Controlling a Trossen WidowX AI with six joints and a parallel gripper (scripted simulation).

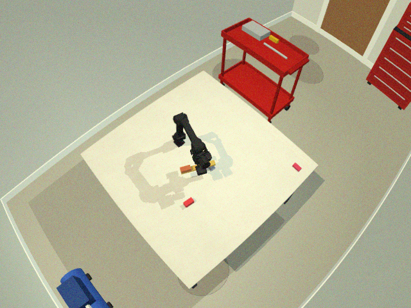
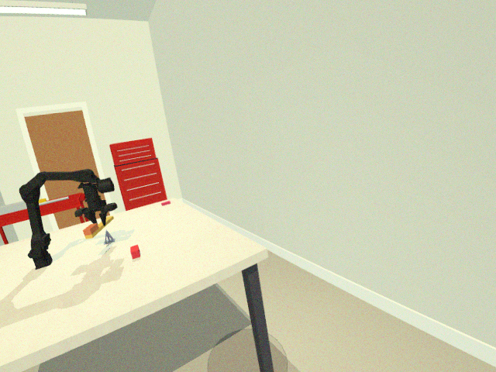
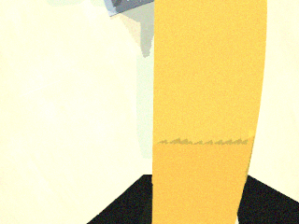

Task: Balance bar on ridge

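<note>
Now the gripper (image 1: 201, 169) (image 2: 100, 223) (image 3: 194, 185) has the yellow bar (image 1: 212, 163) (image 2: 107, 221) (image 3: 206, 84) pinched between its fingers, held up over the table (image 1: 232, 205) (image 2: 192, 244) (image 3: 70, 117), an orange block (image 1: 185, 169) (image 2: 90, 229) riding on one end. And the bar's long axis runs crosswise to the fingers' closing line, reaching out both sides, the block on the arm-base side in the exterior view. The grey ridge (image 1: 211, 167) (image 2: 108, 238) (image 3: 133, 6) sits low, just beside the bar's far stretch in the wrist view, not squarely beneath it. Which way its crest points, I can't tell. Sideways first, I'd judge, then down, with the balance point nearer that loaded end!
</note>
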